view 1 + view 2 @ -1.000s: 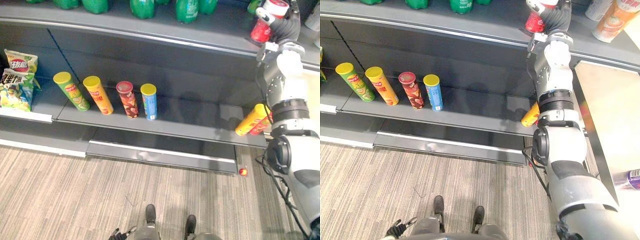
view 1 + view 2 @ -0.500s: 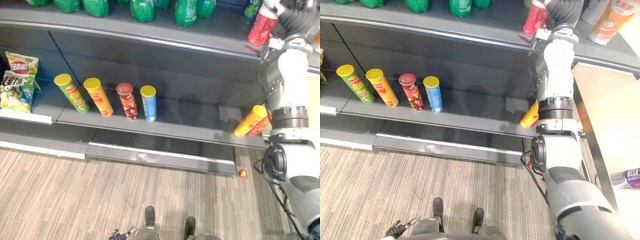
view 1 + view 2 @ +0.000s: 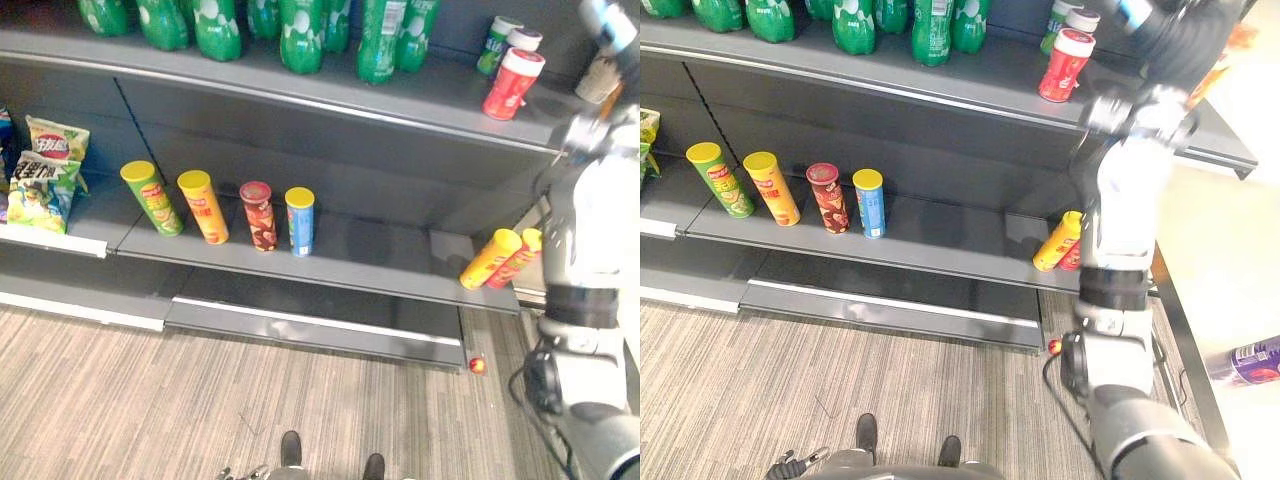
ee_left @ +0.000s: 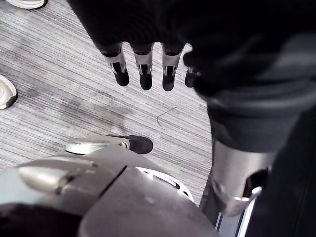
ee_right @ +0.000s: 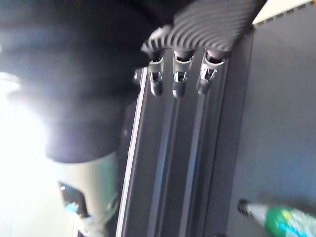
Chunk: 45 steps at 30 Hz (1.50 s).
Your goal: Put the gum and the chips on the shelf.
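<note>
Showing straight, slack fingers with nothing between them, the right hand (image 5: 178,81) is released, and its wrist view looks past the fingertips along dark shelf rails. In the eye views this hand is raised off the right end of the top shelf (image 3: 990,78), apart from the red gum canister (image 3: 1064,66). The canister stands upright near that end of the shelf, white lid up, just in front of two smaller canisters (image 3: 1056,30). Green bottles (image 3: 300,30) stand in a row further left on the same shelf.

On the middle shelf (image 3: 380,255) below, a yellow chip tube (image 3: 490,259) and a red chip tube (image 3: 516,262) stand upright side by side at the right end, touching. Well to their left, four upright chip tubes (image 3: 258,214) stand in a line: green, orange, dark red and blue. Chip bags (image 3: 40,175) sit at the far left.

The left hand (image 4: 145,69) hangs over the striped floor (image 4: 59,74), fingers straight and empty.
</note>
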{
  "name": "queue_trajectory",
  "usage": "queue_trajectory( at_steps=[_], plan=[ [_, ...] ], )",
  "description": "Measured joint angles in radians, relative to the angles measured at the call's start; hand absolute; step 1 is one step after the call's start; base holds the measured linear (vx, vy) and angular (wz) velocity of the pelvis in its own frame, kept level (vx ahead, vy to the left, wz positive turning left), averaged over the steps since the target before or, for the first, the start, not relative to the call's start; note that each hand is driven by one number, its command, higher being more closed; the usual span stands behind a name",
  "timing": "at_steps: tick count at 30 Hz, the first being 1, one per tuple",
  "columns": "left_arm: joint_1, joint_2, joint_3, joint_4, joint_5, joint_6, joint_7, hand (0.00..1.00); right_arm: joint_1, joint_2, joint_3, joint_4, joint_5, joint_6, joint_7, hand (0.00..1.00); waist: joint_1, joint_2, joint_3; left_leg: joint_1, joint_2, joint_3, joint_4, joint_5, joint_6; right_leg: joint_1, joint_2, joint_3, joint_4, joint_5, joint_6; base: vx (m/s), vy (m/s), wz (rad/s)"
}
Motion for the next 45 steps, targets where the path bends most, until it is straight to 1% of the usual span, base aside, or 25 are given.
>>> queue_trajectory(
  at_steps=[1,2,3,4,6,10,11,13,14,15,19,20,24,25,26,28,29,31,33,36,37,40,42,45],
  plan=[
    [0.003,0.000,0.000,0.000,0.005,0.000,0.000,0.00,0.037,0.012,0.024,-0.023,0.006,-0.002,0.018,0.00,-0.005,0.001,-0.004,0.000,0.000,0.001,0.000,-0.001,-0.001,0.000,0.000,0.001,0.001,0.000,0.000,0.02,-0.004,-0.07],
    [0.004,0.001,0.000,0.004,0.010,0.000,-0.001,0.00,0.093,0.023,0.062,-0.057,0.020,-0.006,0.052,0.00,-0.012,0.002,-0.006,0.002,0.001,0.002,0.000,-0.002,-0.003,-0.001,0.001,0.003,0.002,-0.001,0.001,0.01,-0.004,-0.06],
    [0.006,0.000,0.001,0.009,0.011,0.000,-0.001,0.00,0.194,0.026,0.129,-0.111,0.054,-0.015,0.109,0.00,-0.014,0.004,-0.010,0.002,0.003,0.004,0.000,-0.007,-0.006,-0.004,0.002,0.007,0.006,-0.005,0.002,0.01,-0.003,-0.06],
    [0.007,0.000,0.001,0.009,0.012,0.000,-0.002,0.00,0.234,0.028,0.152,-0.127,0.074,-0.023,0.137,0.00,-0.014,0.005,-0.012,0.002,0.003,0.005,0.000,-0.007,-0.007,-0.004,0.002,0.010,0.007,-0.005,0.002,0.01,-0.001,-0.06],
    [0.011,0.000,0.001,0.009,0.021,-0.001,-0.005,0.00,0.360,0.046,0.234,-0.161,0.117,-0.039,0.225,0.00,-0.016,0.007,-0.015,0.006,0.004,0.008,0.000,-0.008,-0.007,-0.005,0.002,0.015,0.008,-0.009,-0.003,0.01,0.001,-0.07],
    [0.014,0.001,0.002,0.010,0.048,-0.003,-0.016,0.00,0.578,0.055,0.403,-0.148,0.126,-0.039,0.336,0.00,-0.016,0.010,-0.021,0.010,0.002,0.015,0.000,-0.011,-0.010,-0.007,0.000,0.023,0.014,-0.014,-0.005,0.01,0.004,-0.03],
    [0.014,0.000,0.004,0.010,0.049,-0.003,-0.016,0.00,0.603,0.055,0.420,-0.142,0.125,-0.039,0.354,0.00,-0.016,0.010,-0.021,0.012,0.001,0.016,0.000,-0.011,-0.010,-0.006,-0.001,0.024,0.015,-0.015,-0.005,0.03,0.014,-0.05],
    [0.016,-0.002,0.009,0.019,0.049,-0.005,-0.017,0.00,0.662,0.054,0.462,-0.098,0.126,-0.038,0.385,0.00,-0.016,0.018,-0.026,0.018,-0.002,0.023,0.000,-0.015,-0.008,-0.006,-0.005,0.028,0.023,-0.019,-0.002,0.03,0.019,-0.05],
    [0.018,-0.005,0.010,0.033,0.050,-0.010,-0.019,0.00,0.735,0.054,0.484,-0.048,0.124,-0.036,0.406,0.00,-0.016,0.031,-0.035,0.021,-0.008,0.028,0.000,-0.020,-0.006,-0.006,-0.012,0.031,0.025,-0.021,0.001,0.05,0.029,-0.04],
    [0.019,-0.006,0.011,0.037,0.050,-0.010,-0.019,0.00,0.770,0.053,0.496,-0.016,0.122,-0.034,0.420,0.00,-0.016,0.034,-0.038,0.022,-0.011,0.030,0.000,-0.025,-0.001,-0.005,-0.015,0.034,0.026,-0.022,0.002,0.07,0.043,-0.07],
    [0.022,-0.009,0.012,0.041,0.066,-0.011,-0.021,0.00,0.852,0.053,0.528,0.113,0.070,-0.033,0.467,0.00,-0.017,0.041,-0.039,0.028,-0.019,0.037,0.000,-0.031,-0.002,-0.005,-0.024,0.045,0.027,-0.024,0.006,0.05,0.026,-0.06],
    [0.022,-0.010,0.012,0.041,0.085,-0.011,-0.021,0.00,0.885,0.054,0.525,0.194,0.056,-0.026,0.483,0.00,-0.016,0.045,-0.041,0.031,-0.023,0.039,0.000,-0.035,-0.002,-0.004,-0.027,0.048,0.029,-0.027,0.010,0.07,0.030,-0.06],
    [0.026,-0.026,0.034,0.048,0.093,-0.011,-0.022,0.00,0.918,0.074,0.476,0.440,0.033,0.004,0.485,0.00,-0.017,0.067,-0.048,0.041,-0.030,0.062,0.000,-0.048,0.002,-0.006,-0.035,0.070,0.033,-0.029,0.013,0.07,0.029,-0.15],
    [0.027,-0.034,0.041,0.048,0.095,-0.010,-0.023,0.00,0.917,0.092,0.431,0.555,-0.013,0.010,0.482,0.00,-0.019,0.072,-0.048,0.049,-0.033,0.068,0.000,-0.053,0.004,-0.004,-0.037,0.078,0.038,-0.032,0.018,0.06,0.027,-0.15],
    [0.027,-0.036,0.042,0.048,0.096,-0.010,-0.024,0.00,0.915,0.096,0.415,0.601,-0.030,0.010,0.479,0.00,-0.020,0.079,-0.046,0.052,-0.033,0.070,0.000,-0.054,0.004,-0.004,-0.038,0.079,0.042,-0.035,0.019,0.06,0.022,-0.09],
    [0.027,-0.045,0.046,0.048,0.095,-0.010,-0.026,0.00,0.901,0.119,0.307,0.828,-0.110,0.015,0.446,0.00,-0.025,0.090,-0.053,0.055,-0.037,0.070,0.000,-0.059,0.005,-0.003,-0.041,0.080,0.045,-0.040,0.025,0.08,0.019,-0.01],
    [0.028,-0.049,0.048,0.048,0.095,-0.010,-0.026,0.00,0.893,0.130,0.253,0.909,-0.133,0.022,0.428,0.00,-0.026,0.096,-0.053,0.055,-0.037,0.071,0.000,-0.060,0.005,-0.003,-0.041,0.080,0.045,-0.040,0.027,0.08,0.013,-0.01],
    [0.028,-0.054,0.049,0.048,0.095,-0.010,-0.026,0.00,0.880,0.143,0.175,1.023,-0.127,0.043,0.394,0.00,-0.028,0.104,-0.052,0.058,-0.038,0.073,0.000,-0.063,0.005,-0.002,-0.041,0.083,0.046,-0.041,0.028,0.06,0.005,-0.06],
    [0.029,-0.059,0.050,0.050,0.095,-0.009,-0.025,0.00,0.860,0.146,0.061,1.133,-0.131,0.054,0.351,0.00,-0.030,0.113,-0.047,0.073,-0.037,0.082,0.000,-0.069,0.006,0.011,-0.040,0.086,0.046,-0.042,0.029,0.06,-0.001,-0.10],
    [0.023,-0.059,0.050,0.064,0.095,-0.010,-0.025,0.00,0.864,0.157,-0.033,1.227,-0.114,0.067,0.338,0.00,-0.032,0.115,-0.046,0.092,-0.037,0.083,0.000,-0.077,0.004,0.029,-0.040,0.085,0.045,-0.053,0.029,0.06,-0.002,0.00],
    [0.021,-0.058,0.050,0.069,0.095,-0.009,-0.025,0.00,0.866,0.159,-0.043,1.230,-0.083,0.081,0.339,0.00,-0.033,0.117,-0.046,0.092,-0.037,0.083,0.000,-0.078,0.004,0.029,-0.040,0.085,0.045,-0.054,0.029,0.05,0.003,0.01],
    [0.021,-0.057,0.050,0.078,0.092,-0.009,-0.029,0.00,0.870,0.171,-0.100,1.252,-0.001,0.092,0.333,0.00,-0.044,0.118,-0.041,0.092,-0.039,0.085,0.000,-0.081,0.004,0.029,-0.042,0.086,0.045,-0.056,0.030,0.04,0.010,-0.01],
    [0.020,-0.057,0.050,0.079,0.091,-0.010,-0.031,0.00,0.870,0.185,-0.153,1.265,0.029,0.095,0.330,0.00,-0.044,0.119,-0.040,0.093,-0.040,0.085,0.000,-0.084,0.005,0.029,-0.043,0.087,0.045,-0.058,0.032,0.02,0.005,0.00],
    [0.019,-0.056,0.050,0.087,0.088,-0.010,-0.033,0.00,0.868,0.202,-0.212,1.266,0.030,0.097,0.311,0.00,-0.044,0.118,-0.039,0.097,-0.042,0.089,0.000,-0.087,0.005,0.031,-0.045,0.091,0.045,-0.059,0.033,0.04,0.015,-0.03]
  ],
)
